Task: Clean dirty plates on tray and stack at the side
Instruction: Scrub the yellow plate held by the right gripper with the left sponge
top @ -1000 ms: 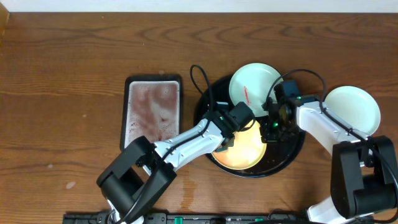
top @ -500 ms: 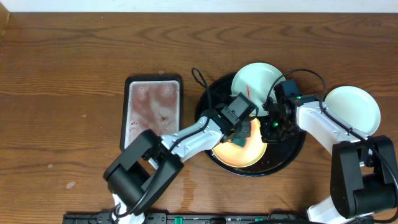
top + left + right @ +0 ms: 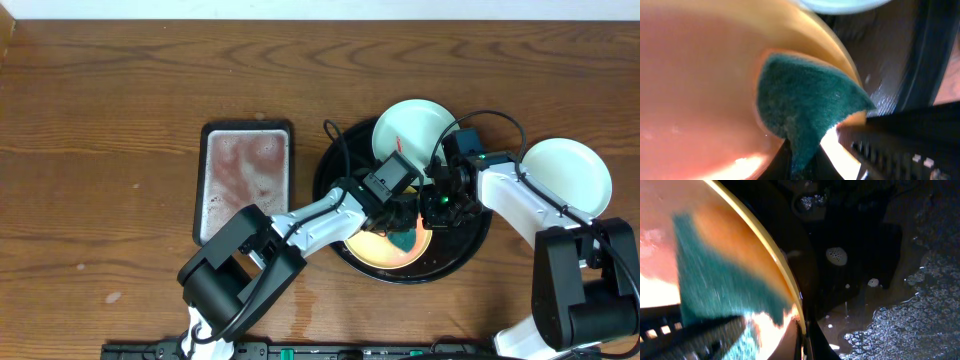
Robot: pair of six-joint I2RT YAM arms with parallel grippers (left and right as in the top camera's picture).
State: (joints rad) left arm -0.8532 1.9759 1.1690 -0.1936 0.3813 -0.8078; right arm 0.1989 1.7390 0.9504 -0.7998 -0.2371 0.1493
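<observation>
Gripping sponge (image 3: 805, 105) on yellow plate (image 3: 700, 75), left jaws clamped; right jaws pinching plate rim

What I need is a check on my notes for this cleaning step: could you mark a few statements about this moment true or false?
1. The left claw pinches a teal sponge lying on the yellow plate. True.
2. The yellow plate lies on the bare wooden table. False: it lies in the round black tray.
3. A pale plate with a red streak sits at the round tray's far edge. True.
4. The white plate right of the round tray is smeared red. False: it looks clean.
5. The rectangular tray is dry. False: pinkish foam covers its inside.
</observation>
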